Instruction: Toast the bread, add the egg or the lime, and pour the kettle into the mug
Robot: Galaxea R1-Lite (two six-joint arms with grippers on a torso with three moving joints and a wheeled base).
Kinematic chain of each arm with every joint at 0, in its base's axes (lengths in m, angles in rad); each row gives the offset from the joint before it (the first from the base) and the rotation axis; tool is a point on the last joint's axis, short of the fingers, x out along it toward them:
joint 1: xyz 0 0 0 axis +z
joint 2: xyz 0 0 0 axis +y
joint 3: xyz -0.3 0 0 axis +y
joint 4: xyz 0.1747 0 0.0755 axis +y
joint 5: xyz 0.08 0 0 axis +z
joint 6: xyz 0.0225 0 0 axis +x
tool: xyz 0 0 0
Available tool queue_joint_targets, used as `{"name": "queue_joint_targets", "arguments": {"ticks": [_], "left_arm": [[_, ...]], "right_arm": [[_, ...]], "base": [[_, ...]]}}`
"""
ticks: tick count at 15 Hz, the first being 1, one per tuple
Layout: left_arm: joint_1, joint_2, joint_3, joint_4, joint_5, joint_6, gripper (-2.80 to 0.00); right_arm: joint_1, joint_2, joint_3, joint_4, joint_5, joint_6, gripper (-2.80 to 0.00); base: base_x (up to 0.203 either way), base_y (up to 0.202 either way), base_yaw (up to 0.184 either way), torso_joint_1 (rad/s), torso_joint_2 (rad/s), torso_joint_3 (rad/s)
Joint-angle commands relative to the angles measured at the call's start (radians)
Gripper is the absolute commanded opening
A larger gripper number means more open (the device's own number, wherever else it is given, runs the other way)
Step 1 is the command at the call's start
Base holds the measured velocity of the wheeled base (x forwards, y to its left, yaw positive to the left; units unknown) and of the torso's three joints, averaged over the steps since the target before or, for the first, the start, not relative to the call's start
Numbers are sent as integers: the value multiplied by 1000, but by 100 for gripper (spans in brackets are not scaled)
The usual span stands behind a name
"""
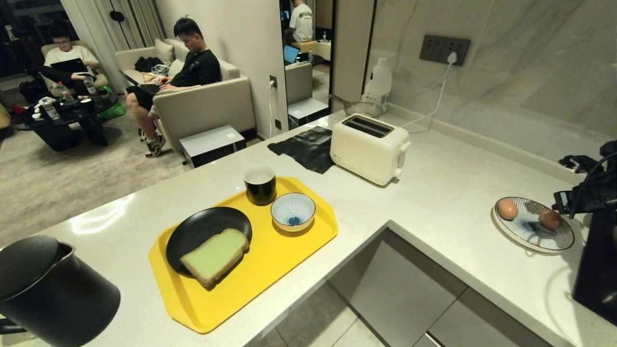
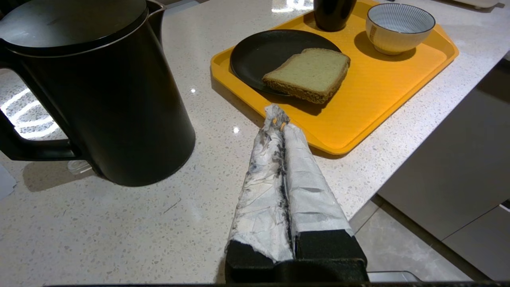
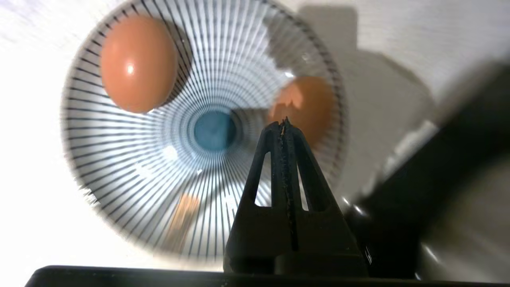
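R gripper [image 3: 283, 124] fingers pressed together, empty, above egg [image 3: 305, 105] near striped plate's [image 3: 119, 191] rim — prob reopens soon

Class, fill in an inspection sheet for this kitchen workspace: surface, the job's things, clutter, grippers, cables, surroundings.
Surface: pale speckled L-shaped counter.
Job's things: bread on a black plate, mug and striped bowl on a yellow tray; kettle; toaster empty; two eggs on a striped plate.
Clutter: black bag; bottle.
Grippers: left gripper shut, empty, beside the kettle; right gripper shut, empty, above the eggs.
Cables: white cord to wall socket.
Surroundings: people on sofas.
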Motion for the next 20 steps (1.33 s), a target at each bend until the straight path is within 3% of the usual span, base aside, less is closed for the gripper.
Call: {"name": "queue_joint_targets", "arguments": {"ticks": [1,4,8,13,16,20], "left_arm": [[0,-3,0,0,0,0,-280],[0,-3,0,0,0,0,-280],[0,-3,0,0,0,0,-280],[0,-3,0,0,0,0,-280],[0,-3,0,0,0,0,-280],[0,-3,-1,0,0,0,-280]], "right_arm": [[-21,-181,58,14,4,54,-280],[-15,-392,170,20,2,162,-280],[14,-737,333,21,-12,211,-280],[48,-1095,646,13,-175,212,-280],[72,-1097,721,10,-209,153,-280],[106,-909,663,-14,-230,105,-280]], "base": [[0,0,0,0,0,0],[0,0,0,0,0,0],[0,0,0,0,0,0],[0,0,0,0,0,0],[0,0,0,0,0,0],[0,0,0,0,0,0]]}}
